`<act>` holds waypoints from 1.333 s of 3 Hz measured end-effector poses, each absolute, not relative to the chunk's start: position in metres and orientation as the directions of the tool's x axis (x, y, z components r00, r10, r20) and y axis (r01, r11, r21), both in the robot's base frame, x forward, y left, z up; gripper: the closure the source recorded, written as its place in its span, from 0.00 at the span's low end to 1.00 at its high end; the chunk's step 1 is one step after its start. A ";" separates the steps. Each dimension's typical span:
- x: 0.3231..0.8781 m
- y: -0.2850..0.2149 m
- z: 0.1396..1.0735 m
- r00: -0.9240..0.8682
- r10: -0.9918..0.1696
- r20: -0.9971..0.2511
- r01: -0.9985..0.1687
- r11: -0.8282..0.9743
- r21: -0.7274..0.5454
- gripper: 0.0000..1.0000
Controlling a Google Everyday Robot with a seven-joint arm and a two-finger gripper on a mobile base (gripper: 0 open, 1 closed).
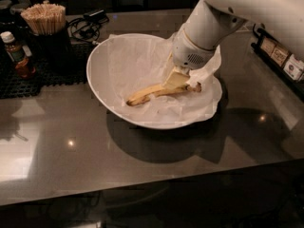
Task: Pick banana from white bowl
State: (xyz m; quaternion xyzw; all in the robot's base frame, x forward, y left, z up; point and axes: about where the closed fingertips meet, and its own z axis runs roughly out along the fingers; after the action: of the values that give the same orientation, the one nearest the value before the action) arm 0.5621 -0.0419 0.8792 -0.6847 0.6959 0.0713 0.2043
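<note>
Now at the grasp step: gripper [176, 83] down inside white bowl [96, 82], set against right half of banana [145, 95], which lies flat on paper [128, 61]. Cannot tell whether closed on it. Next, probably: secure hold, then lift clear of rim.

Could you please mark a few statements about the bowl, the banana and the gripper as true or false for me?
1. The banana lies inside the white bowl. True.
2. The gripper is raised high, well clear of the bowl. False: it is down in the bowl, at the banana's right-hand part.
3. Two bananas are in the bowl. False: there is only one.
4. A cup of wooden sticks stands behind the bowl, toward the picture's left. True.
5. The small bottle stands inside the bowl. False: it stands on the dark mat at the picture's left.
</note>
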 end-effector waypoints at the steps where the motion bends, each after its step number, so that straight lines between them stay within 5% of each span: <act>1: 0.562 -0.040 0.877 0.025 -0.927 -0.373 -0.984 0.043 -0.172 0.45; 4: 0.562 -0.038 0.872 0.020 -0.928 -0.372 -0.986 0.044 -0.161 0.56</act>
State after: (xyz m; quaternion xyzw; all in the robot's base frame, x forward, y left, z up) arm 0.5623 -0.0380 0.8715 -0.6875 0.6961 0.0748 0.1930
